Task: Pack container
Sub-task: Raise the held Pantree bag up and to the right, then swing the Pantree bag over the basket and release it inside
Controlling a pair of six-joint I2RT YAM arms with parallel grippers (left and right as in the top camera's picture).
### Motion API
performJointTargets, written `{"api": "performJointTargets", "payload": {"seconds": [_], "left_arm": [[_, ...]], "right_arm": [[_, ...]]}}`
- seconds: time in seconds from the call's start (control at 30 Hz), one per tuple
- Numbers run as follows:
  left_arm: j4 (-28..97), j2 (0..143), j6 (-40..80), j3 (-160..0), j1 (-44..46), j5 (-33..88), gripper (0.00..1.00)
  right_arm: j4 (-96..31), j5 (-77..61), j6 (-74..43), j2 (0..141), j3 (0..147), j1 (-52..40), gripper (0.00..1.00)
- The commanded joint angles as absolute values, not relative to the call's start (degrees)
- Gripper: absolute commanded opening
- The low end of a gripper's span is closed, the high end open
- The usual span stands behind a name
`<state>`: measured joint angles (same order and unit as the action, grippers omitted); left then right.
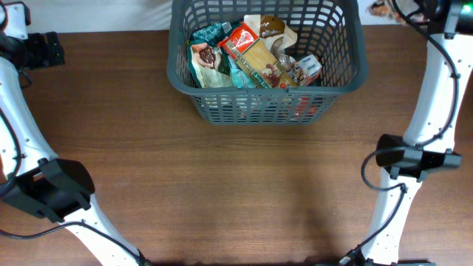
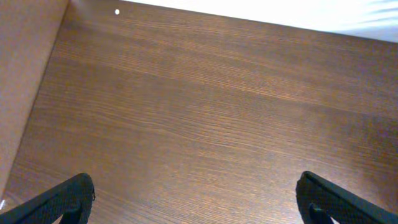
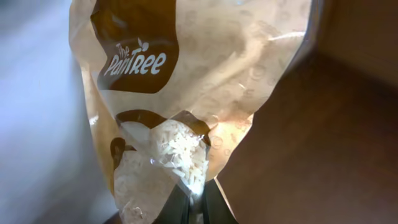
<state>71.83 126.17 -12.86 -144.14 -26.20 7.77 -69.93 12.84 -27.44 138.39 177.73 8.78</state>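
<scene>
The container (image 1: 347, 77), a large dark grey lattice basket, stands at the far middle of the table and holds several food packets, among them a red pasta packet (image 1: 247, 52) and a teal packet (image 1: 208, 35). My right gripper (image 3: 196, 208) is shut on the lower edge of a beige "The Pantree" rice bag (image 3: 205, 68), which fills the right wrist view. In the overhead view that arm reaches off the far right corner, away from the container. My left gripper (image 2: 196, 199) is open and empty over bare table; overhead it sits at the far left (image 1: 41, 50).
The brown wooden table (image 1: 244, 185) spreads in front of the basket. The arm bases and elbows stand at the near left (image 1: 48, 188) and the right (image 1: 414, 159). A scrap of a packet (image 1: 380, 7) shows at the far right edge.
</scene>
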Motion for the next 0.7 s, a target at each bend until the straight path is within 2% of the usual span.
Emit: {"api": "performJointTargets", "payload": {"seconds": [0.0,0.27,0.47,0.67], "left_arm": [[71.81,126.65,-13.78,-143.81,-26.26,9.5,0.99],[72.03,126.65,-13.78,-143.81,-26.26,11.27,0.99],[72.58,126.65,-13.8,-143.81,-26.26,11.25,0.99],[74.5,126.43,-13.82,-143.83,-26.3,12.12,0.99]], "right_arm": [[-67.88,13.78,-22.31,130.65,180.0,5.58,0.03],[-67.77,12.03,-16.29,124.31,180.0,-4.8,0.04],[-75.18,10.26,-16.29,126.26,177.88,-12.08,0.04],[-79.94,9.45,-16.27,127.33,171.41,-15.49,0.04]]}}
